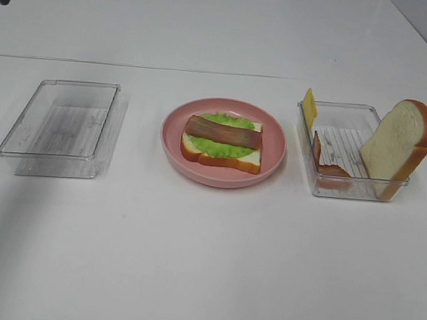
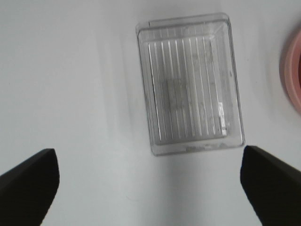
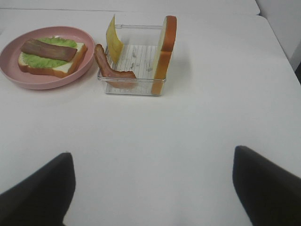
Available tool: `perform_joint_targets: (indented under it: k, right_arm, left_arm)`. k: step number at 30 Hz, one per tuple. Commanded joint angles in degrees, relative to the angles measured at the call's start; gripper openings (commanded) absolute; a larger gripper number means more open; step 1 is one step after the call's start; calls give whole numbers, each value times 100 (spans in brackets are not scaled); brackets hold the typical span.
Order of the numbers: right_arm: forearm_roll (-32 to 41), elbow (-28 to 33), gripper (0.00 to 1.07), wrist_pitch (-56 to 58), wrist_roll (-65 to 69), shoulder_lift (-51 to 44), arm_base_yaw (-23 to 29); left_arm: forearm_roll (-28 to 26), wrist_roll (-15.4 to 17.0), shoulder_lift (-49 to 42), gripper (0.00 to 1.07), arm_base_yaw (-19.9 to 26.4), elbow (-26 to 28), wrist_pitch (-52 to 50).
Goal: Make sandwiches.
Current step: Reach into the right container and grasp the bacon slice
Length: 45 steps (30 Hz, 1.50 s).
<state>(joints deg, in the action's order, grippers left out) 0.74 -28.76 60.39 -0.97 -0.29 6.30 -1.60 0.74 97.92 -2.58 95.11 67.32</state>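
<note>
The unfinished sandwich (image 1: 222,140) lies on the pink plate (image 1: 275,145), well apart from the right gripper (image 3: 155,188), whose jaws gape wide. The left gripper (image 2: 150,188), equally wide, sits near a clear tray (image 2: 188,84), seemingly not touching it.

Desk (image 1: 203,265): plain white
Plate (image 1: 275,147): pink
Flat bread (image 1: 247,161): white, orange-brown crust
Lettuce (image 1: 222,147): green
Plate bacon (image 1: 224,131): reddish-brown, streaked
Tray bacon (image 1: 323,159): reddish-brown
Cheese (image 1: 309,109): yellow
Upright bread (image 1: 396,144): white, orange-brown crust
Left tray (image 1: 55,158): clear, ribbed floor
Right tray (image 1: 347,186): clear, ribbed floor
Left claw (image 2: 150,188): black
Right claw (image 3: 153,188): black
</note>
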Motion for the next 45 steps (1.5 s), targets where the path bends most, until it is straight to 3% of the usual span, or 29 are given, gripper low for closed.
perform_joint_targets:
  k: [1,2,3,5,6,7,9,10,12,13,17,24,30,45]
  right_arm:
    - [-34,6,82,-17,0,-115,11]
    - [-34,6,82,-17,0,-115,11]
    - [-34,6,82,-17,0,-115,11]
    - [-34,6,82,-17,0,-115,11]
    - [-34,6,82,-17,0,-115,11]
    - [-34,6,82,-17,0,-115,11]
    - [-34,6,82,-17,0,-115,11]
    - [-34,6,82,-17,0,-115,11]
    - [-34,6,82,-17,0,-115,11]
    - [-34,6,82,-17,0,-115,11]
    - [-34,6,82,-17,0,-115,11]
    - [-34,6,82,-17,0,-115,11]
    - [-34,6,82,-17,0,-115,11]
    - [-34,6,82,-17,0,-86,11]
  left_arm:
    - [0,-17,-825,98,-23,-859,-304]
    - [6,-17,-1100,98,-23,-1249,-441]
    - [17,-23,-1799,98,-23,-1988,-670]
    - [11,-23,-2154,98,-23,-2269,-756]
    - [11,-17,-2790,98,-23,-2865,-888]
    - [11,-17,-2790,98,-23,-2865,-888]
    - [6,-17,-3787,98,-23,-3730,-905]
    - [6,-17,-3787,98,-23,-3730,-905]
    - [6,-17,-4864,98,-23,-4429,-905]
    - [6,-17,-4864,98,-23,-4429,-905]
    - [6,-17,-6457,98,-23,-5334,-859]
    - [-40,-23,-8400,98,-23,-6091,-527]
    - [-40,-74,-9786,98,-23,-6411,-241]
    - [-86,-143,-9929,98,-17,-6646,-814]
